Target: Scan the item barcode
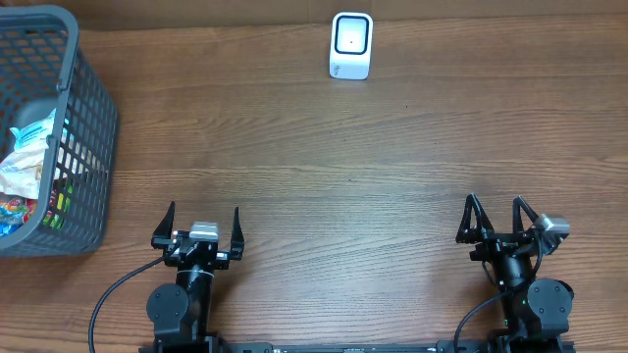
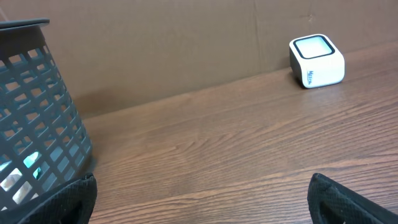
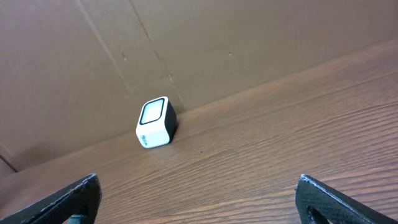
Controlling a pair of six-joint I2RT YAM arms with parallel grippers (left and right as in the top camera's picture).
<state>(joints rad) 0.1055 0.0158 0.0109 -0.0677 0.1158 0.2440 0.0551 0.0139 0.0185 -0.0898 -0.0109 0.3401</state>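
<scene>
A small white barcode scanner point(image 1: 350, 45) with a dark-framed window stands at the far middle of the wooden table; it also shows in the left wrist view as the scanner point(image 2: 316, 61) and in the right wrist view as the scanner point(image 3: 155, 122). Packaged items point(image 1: 27, 157) lie inside a grey mesh basket point(image 1: 93, 127) at the far left. My left gripper point(image 1: 203, 217) rests near the front edge, open and empty. My right gripper point(image 1: 494, 212) sits at the front right, open too, holding nothing.
A brown cardboard wall point(image 2: 186, 43) backs the table behind the scanner. The basket point(image 2: 37, 112) stands close to the left of my left gripper.
</scene>
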